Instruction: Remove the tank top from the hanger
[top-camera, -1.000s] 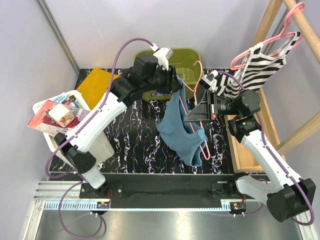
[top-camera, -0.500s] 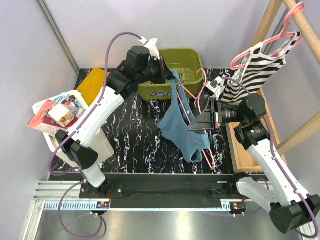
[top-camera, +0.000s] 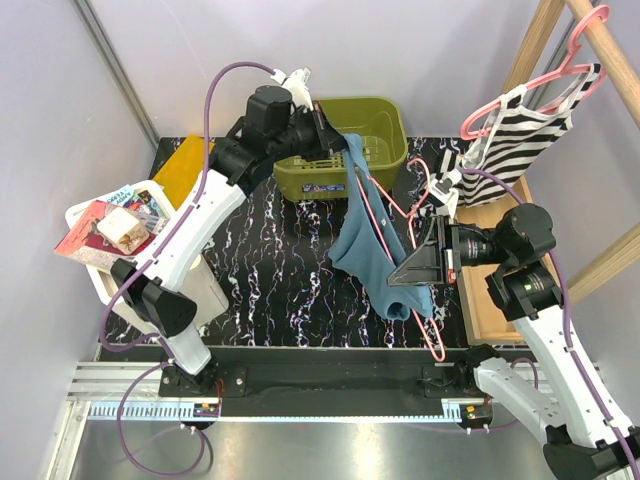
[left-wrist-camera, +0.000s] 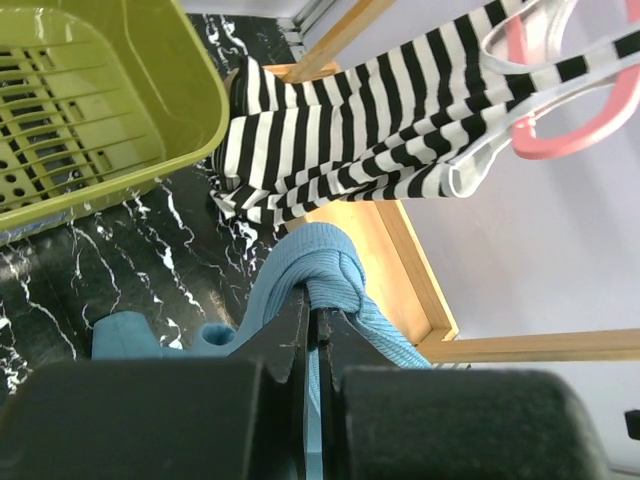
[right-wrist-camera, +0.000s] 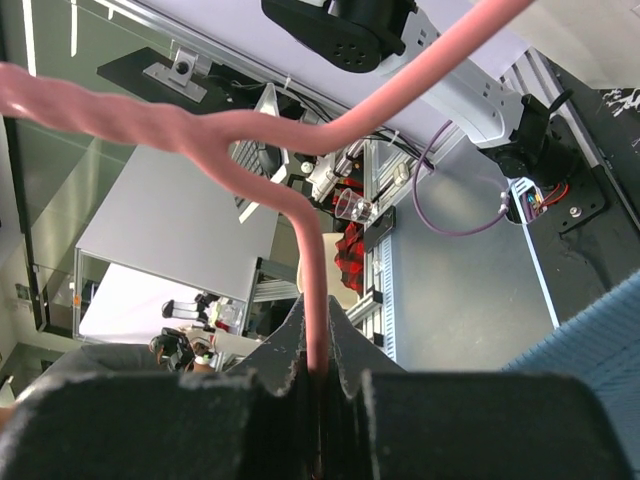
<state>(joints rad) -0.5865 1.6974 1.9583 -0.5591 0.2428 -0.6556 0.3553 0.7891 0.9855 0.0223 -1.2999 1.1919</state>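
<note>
The blue tank top (top-camera: 372, 238) hangs stretched over the middle of the black marbled table. My left gripper (top-camera: 338, 142) is shut on its bunched strap (left-wrist-camera: 322, 258) and holds it high by the green basket. A pink hanger (top-camera: 432, 322) runs through the top down to the near right. My right gripper (top-camera: 408, 277) is shut on the hanger's wire (right-wrist-camera: 314, 285) at the top's lower end. Blue fabric shows at the right wrist view's lower right corner (right-wrist-camera: 600, 345). I cannot tell how much of the hanger is still inside the top.
A green basket (top-camera: 385, 125) stands at the back. A striped tank top (top-camera: 515, 130) hangs on a second pink hanger (top-camera: 570, 60) from a wooden rack (top-camera: 625, 60) at the right. A white bin (top-camera: 90, 275) with packets is at the left, beside a yellow pad (top-camera: 185, 168).
My left gripper has pulled the strap back and to the left. My right gripper has carried the hanger toward the near right. The tank top is drawn out longer between them.
</note>
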